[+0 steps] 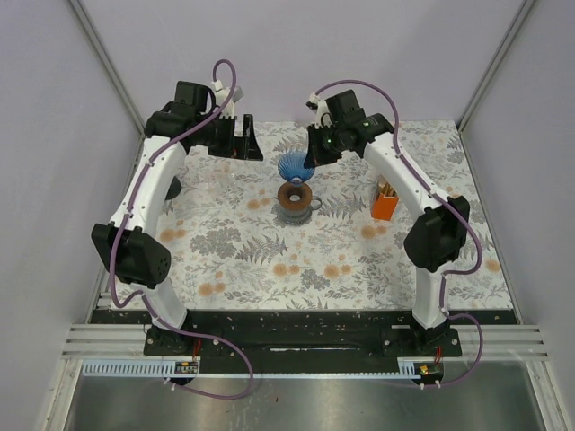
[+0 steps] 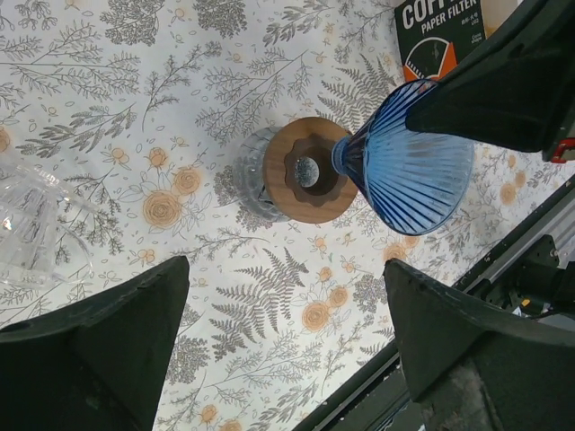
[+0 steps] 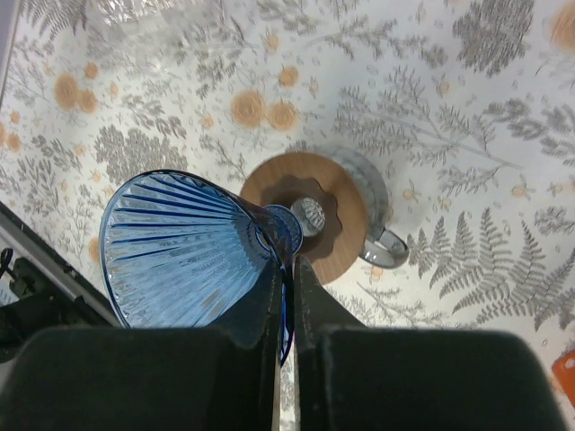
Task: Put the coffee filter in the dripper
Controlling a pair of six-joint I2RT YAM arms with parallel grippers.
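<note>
Left of the wooden collar, the left gripper hangs with its jaws apart and empty. The blue dripper is tilted close by the collar, and the right gripper pinches its rim. It holds no filter yet. The filter box, to the right, looks untouched.

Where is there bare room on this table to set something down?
The cloth is bare nearer than the wooden collar. Crowded at the back: blue dripper in the right gripper, by the collar; orange filter box at right.
</note>
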